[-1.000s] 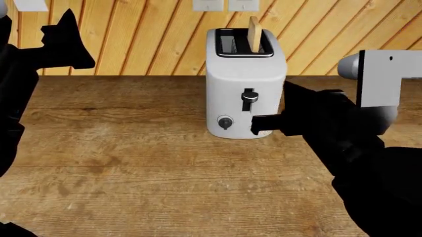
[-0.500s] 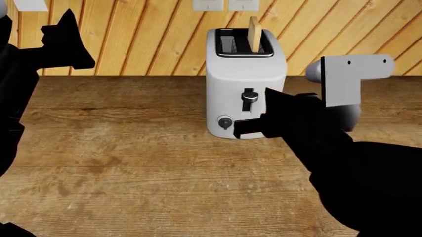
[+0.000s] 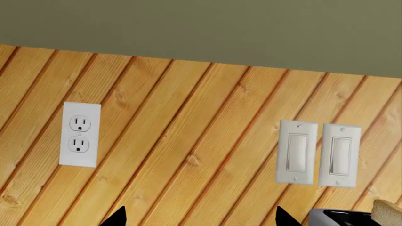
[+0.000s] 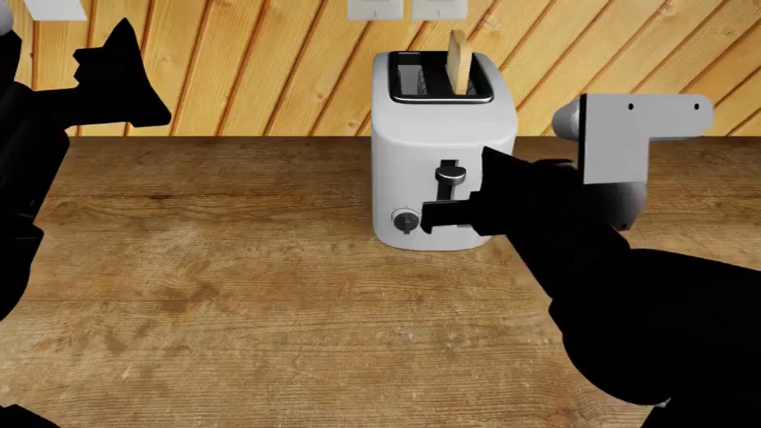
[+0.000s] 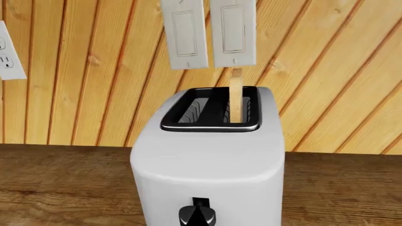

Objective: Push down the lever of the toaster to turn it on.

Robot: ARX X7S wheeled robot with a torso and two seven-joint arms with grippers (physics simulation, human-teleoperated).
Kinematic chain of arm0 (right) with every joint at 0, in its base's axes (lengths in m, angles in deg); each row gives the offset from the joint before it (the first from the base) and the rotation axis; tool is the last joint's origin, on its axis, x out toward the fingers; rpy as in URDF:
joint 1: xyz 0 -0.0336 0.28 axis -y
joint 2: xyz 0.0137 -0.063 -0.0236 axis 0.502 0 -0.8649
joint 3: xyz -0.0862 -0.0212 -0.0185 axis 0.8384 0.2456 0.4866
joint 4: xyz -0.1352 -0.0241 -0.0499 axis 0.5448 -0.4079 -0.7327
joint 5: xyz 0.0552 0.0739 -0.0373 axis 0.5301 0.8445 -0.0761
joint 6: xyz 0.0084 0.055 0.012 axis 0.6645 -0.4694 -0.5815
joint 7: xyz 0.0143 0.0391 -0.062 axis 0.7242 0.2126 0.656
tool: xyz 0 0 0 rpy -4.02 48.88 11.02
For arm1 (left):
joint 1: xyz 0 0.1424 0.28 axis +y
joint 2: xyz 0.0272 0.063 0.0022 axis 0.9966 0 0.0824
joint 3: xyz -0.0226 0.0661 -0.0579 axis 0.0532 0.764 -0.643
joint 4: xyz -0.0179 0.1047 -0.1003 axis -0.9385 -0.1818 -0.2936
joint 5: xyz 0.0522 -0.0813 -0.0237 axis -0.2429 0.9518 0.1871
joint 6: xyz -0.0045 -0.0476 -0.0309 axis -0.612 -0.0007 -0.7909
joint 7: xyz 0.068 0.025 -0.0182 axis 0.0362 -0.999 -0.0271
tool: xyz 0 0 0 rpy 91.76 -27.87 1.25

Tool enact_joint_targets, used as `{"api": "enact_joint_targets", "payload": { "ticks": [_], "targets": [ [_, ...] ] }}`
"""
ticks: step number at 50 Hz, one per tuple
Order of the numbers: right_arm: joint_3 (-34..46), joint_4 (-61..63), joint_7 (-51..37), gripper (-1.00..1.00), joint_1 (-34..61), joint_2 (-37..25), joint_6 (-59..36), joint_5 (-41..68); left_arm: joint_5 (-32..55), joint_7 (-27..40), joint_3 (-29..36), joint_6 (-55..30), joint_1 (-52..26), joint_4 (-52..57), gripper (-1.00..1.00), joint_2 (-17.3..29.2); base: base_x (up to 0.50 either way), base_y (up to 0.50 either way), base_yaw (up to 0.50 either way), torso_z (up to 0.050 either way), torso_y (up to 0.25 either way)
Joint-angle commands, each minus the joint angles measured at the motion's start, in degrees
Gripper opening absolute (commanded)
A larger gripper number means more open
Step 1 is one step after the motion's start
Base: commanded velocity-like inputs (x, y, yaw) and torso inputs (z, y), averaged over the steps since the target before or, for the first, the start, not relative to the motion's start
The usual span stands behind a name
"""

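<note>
Wooden counter carries the white toaster at its back edge, against the plank wall. The right gripper is in front of it, at about the lever's height; its opening cannot be told.

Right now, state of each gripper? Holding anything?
Left gripper: raised near the wall, holding nothing; open or shut cannot be told.
Right gripper: in front of the toaster, at about the lever's height; state cannot be told.
</note>
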Motion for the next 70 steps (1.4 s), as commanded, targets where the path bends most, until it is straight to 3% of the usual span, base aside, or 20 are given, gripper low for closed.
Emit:
{"api": "enact_joint_targets", "payload": {
  "ticks": [1,70],
  "targets": [
    [0.77,0.38,0.81,-1.0,-0.11,-0.41,1.36,-1.78,0.38,0.25,-0.02,0.12,0.12,0.02,1.0,0.18,0.0,0.0,0.0,0.0,0.0],
    [8.94,-7.63,4.17,-1.0,0.42,0.96,6.41,-7.41,2.24,2.07,0.2,0.93,0.42,-0.81,1.0,1.01,0.0,0.0,0.0,0.0,0.0]
  ]
}}
